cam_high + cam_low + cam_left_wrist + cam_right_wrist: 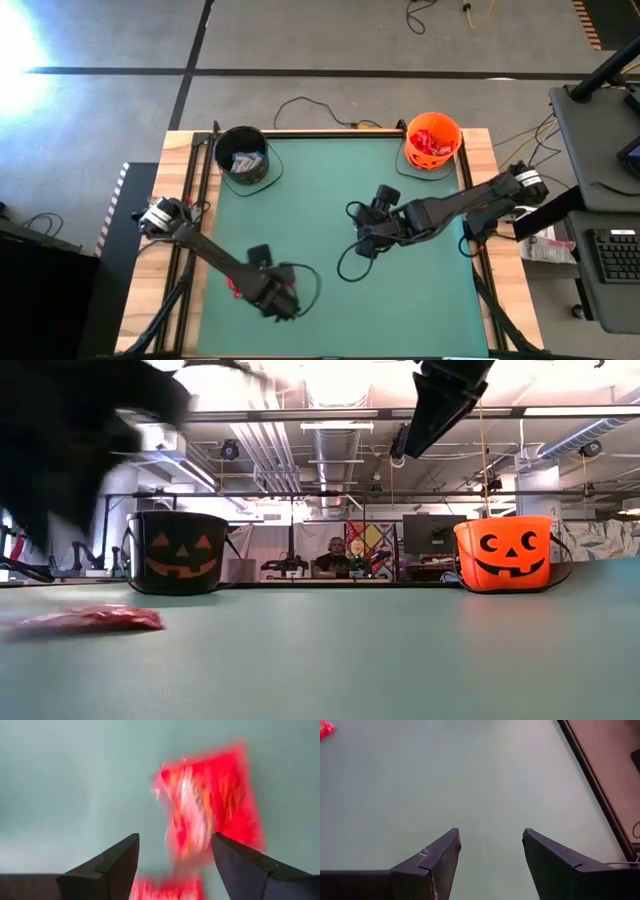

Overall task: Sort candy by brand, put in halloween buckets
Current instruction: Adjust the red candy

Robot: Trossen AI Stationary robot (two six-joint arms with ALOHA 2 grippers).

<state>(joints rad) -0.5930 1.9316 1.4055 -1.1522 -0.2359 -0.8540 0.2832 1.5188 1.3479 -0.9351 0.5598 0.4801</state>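
Hovering left gripper [172, 855], fingers apart, over red candy packet [210, 805] at front left of table | right gripper [491, 847] spread wide, holding nothing, near orange bucket [432, 141]

Even indoor light, ceiling lamps glaring in low view. Strong glare patch on floor, top left from above. Red packet [210, 805] ahead of left gripper [172, 852] smeared by blur.
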